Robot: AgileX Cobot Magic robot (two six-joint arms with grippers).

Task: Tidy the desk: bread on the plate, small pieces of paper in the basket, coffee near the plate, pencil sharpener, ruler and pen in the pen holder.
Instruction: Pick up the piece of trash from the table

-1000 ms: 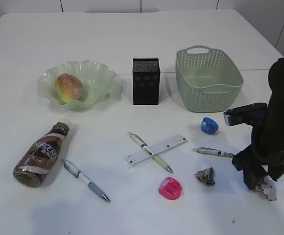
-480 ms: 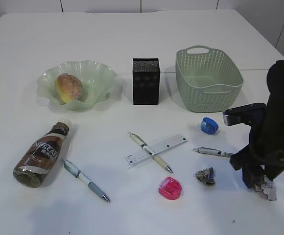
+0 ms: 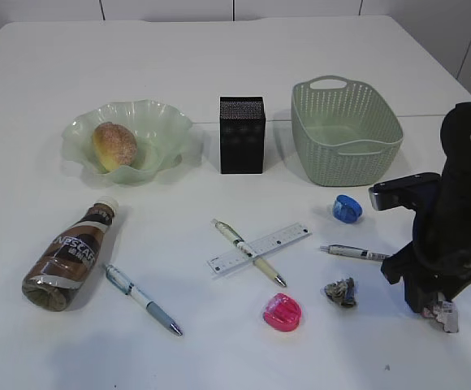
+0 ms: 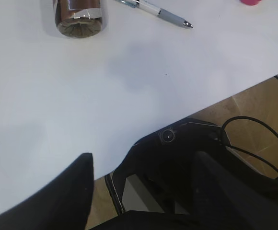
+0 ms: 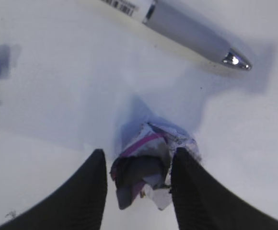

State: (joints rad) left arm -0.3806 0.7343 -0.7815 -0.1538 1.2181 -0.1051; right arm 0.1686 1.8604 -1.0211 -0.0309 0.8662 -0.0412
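My right gripper [image 5: 139, 155] is down on the desk [image 3: 219, 65] at the front right, open, its fingers astride a crumpled piece of paper [image 5: 151, 167]. The right finger touches the wad; a thin gap remains at the left one. In the exterior view this paper [image 3: 447, 316] peeks out beside the right gripper [image 3: 432, 309]. A second piece of paper [image 3: 341, 292] lies to its left. The bread [image 3: 114, 145] is on the plate [image 3: 170, 114]. The coffee [image 3: 69, 258] lies on its side. My left gripper [image 4: 144, 158] hangs open and empty off the desk's front edge.
The pen holder [image 3: 242, 135] and basket [image 3: 345, 158] stand at the back. The ruler [image 3: 288, 237] lies under a pen [image 3: 229, 234]. Two more pens [image 3: 142, 299] [image 3: 353, 252], a blue sharpener [image 3: 347, 208] and a pink one [image 3: 283, 312] lie about.
My right gripper's fingers have drawn closer together around the paper wad, and the arm has shifted slightly. Everything else is as before.
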